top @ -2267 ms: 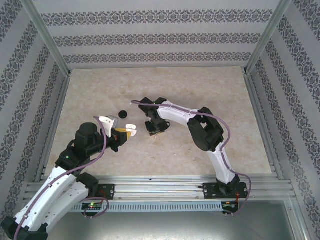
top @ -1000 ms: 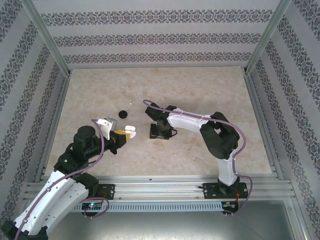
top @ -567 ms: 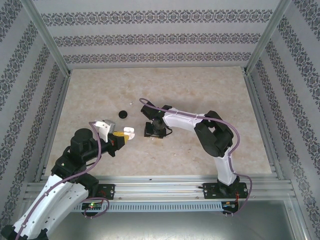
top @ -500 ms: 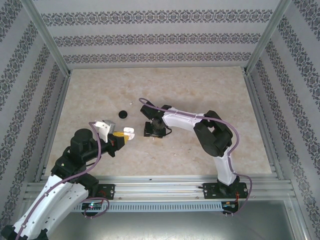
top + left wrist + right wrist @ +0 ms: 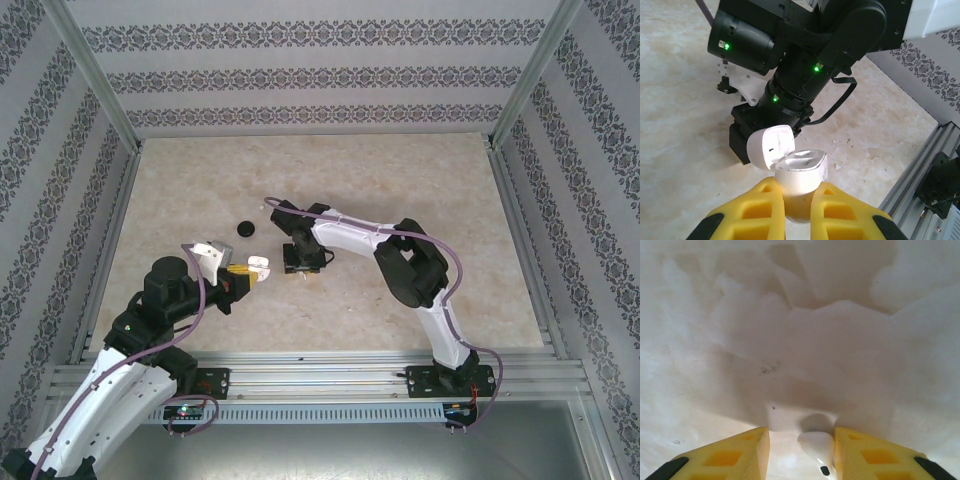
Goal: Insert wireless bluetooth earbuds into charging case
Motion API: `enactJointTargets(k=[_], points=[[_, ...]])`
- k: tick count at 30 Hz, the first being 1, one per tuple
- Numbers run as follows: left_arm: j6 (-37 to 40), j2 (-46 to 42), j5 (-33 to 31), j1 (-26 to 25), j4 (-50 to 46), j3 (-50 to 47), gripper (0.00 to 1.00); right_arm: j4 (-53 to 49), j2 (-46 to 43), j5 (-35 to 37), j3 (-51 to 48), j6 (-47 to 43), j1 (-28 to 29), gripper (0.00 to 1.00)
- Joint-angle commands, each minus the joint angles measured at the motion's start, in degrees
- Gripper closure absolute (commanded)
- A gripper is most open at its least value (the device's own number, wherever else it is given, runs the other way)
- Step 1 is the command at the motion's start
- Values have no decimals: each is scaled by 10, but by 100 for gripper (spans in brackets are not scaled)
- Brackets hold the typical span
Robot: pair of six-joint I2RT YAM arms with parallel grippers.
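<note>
My left gripper [image 5: 799,194] is shut on the lower half of a white charging case [image 5: 801,179], held clear of the table with its lid [image 5: 768,147] flipped open. From above, the case [image 5: 259,265] sits at the tip of the left gripper [image 5: 243,273]. My right gripper [image 5: 301,266] points down at the table just right of the case. In the right wrist view a white earbud [image 5: 817,446] lies on the table between the yellow fingers of the right gripper [image 5: 801,436]. It rests against the right finger [image 5: 852,447], and a gap separates it from the left one.
A black round puck [image 5: 245,229] lies on the beige table [image 5: 400,190] behind the case. The right arm's dark wrist [image 5: 800,75] looms close behind the open case. Metal frame rails [image 5: 300,375] run along the near edge, and patterned walls enclose the other sides.
The right arm has swung left, closer to the held case, and its jaws have widened around the white earbud. The left gripper still holds the open case in about the same place.
</note>
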Motion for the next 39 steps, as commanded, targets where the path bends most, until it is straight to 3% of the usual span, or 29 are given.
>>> enactJointTargets(k=[1,6,14,39], points=[[14,0,-2,5,0,-5,100,-74,19,35,43,-59,10,62],[14,0,-3,5,0,-6,99,-114,28,68,80,-94,10,61],[12,0,-5,5,-2,-5,99,-127,40,64,100,-137,10,61],[10,-2,-4,5,-10,-1,99,-126,73,42,121,-118,10,62]])
